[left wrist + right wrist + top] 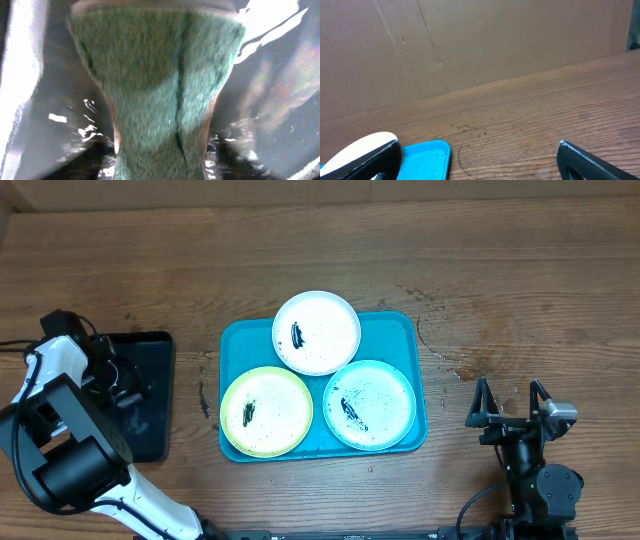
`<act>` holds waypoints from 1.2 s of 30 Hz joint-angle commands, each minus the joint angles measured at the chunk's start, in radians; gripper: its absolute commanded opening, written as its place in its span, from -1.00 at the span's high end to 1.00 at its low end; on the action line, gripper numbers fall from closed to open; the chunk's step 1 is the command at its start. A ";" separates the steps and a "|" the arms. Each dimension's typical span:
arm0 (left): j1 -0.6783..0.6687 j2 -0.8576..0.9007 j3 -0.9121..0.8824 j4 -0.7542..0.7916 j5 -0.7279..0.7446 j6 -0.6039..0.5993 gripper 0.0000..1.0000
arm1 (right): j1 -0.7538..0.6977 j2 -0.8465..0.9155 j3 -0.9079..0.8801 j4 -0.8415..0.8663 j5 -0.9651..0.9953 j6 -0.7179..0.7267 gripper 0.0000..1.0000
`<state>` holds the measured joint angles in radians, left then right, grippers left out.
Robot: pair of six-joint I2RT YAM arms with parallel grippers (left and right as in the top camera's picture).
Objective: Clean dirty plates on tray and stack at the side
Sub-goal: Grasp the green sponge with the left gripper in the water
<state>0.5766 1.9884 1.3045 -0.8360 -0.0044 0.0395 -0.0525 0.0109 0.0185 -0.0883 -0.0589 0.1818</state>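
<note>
Firstly, left gripper (122, 383) over black tray (150, 348), green sponge (155, 85) between its jaws; clamped or loose, cannot tell. Rightward: turquoise tray (406, 326) holding three dirty plates (316, 332), yellow-green plate (266, 411) closest to this arm. Farthest: right gripper (511, 398), jaws apart, empty.

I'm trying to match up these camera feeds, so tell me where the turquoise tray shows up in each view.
Overhead: the turquoise tray lies in the middle of the picture, slightly below centre.
Left wrist: not in it; a green sponge fills the picture.
Right wrist: only one rounded corner shows, at the bottom left.
Shared landmark: the wooden table, bare to the right of the tray in the overhead view and across the right wrist view.
</note>
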 commanded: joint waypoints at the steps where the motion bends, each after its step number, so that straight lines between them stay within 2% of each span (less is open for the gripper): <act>1: 0.002 0.023 0.012 0.035 -0.003 0.006 -0.69 | -0.006 -0.005 -0.010 0.007 0.013 -0.007 -1.00; 2: 0.002 0.023 0.012 0.049 -0.003 0.006 -1.00 | -0.006 -0.005 -0.011 0.007 0.012 -0.007 -1.00; 11: 0.001 0.024 0.012 0.154 0.003 0.006 -1.00 | -0.006 -0.003 -0.010 0.007 0.013 -0.007 -1.00; 13: 0.001 0.024 0.012 0.168 0.005 0.006 -0.94 | -0.006 -0.003 -0.010 0.007 0.013 -0.007 -1.00; 15: 0.001 0.024 0.012 0.181 0.005 0.006 -0.71 | -0.006 -0.003 -0.010 0.007 0.013 -0.007 -1.00; 16: 0.001 0.024 0.012 0.190 0.005 0.006 -0.32 | -0.006 -0.003 -0.010 0.007 0.013 -0.007 -1.00; 20: 0.001 0.025 0.012 0.202 0.005 0.006 0.45 | -0.006 -0.003 -0.010 0.007 0.013 -0.007 -1.00; 21: 0.001 0.026 0.012 0.205 0.005 0.006 0.74 | -0.006 -0.003 -0.010 0.007 0.013 -0.007 -1.00; 22: 0.001 0.026 0.012 0.206 0.005 0.006 0.92 | -0.006 -0.003 -0.011 0.007 0.013 -0.007 -1.00; 26: 0.001 0.026 0.012 0.200 0.005 0.005 0.92 | -0.006 -0.003 -0.010 0.007 0.013 -0.007 -1.00; 27: 0.001 0.026 0.012 0.196 0.005 0.005 0.82 | -0.006 -0.003 -0.010 0.007 0.013 -0.007 -1.00; 28: 0.001 0.026 0.012 0.189 0.005 0.005 0.17 | -0.006 -0.003 -0.010 0.007 0.013 -0.007 -1.00; 29: 0.001 0.026 0.012 0.186 0.005 0.006 -0.82 | -0.006 -0.003 -0.010 0.007 0.013 -0.007 -1.00; 30: 0.001 0.026 0.012 0.186 0.005 0.006 -1.00 | -0.006 -0.003 -0.010 0.007 0.013 -0.007 -1.00; 36: 0.001 0.026 0.012 0.229 0.005 0.005 -1.00 | -0.006 -0.003 -0.010 0.007 0.013 -0.007 -1.00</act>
<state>0.5766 1.9976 1.3045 -0.6300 -0.0036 0.0360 -0.0528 0.0113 0.0185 -0.0883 -0.0586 0.1825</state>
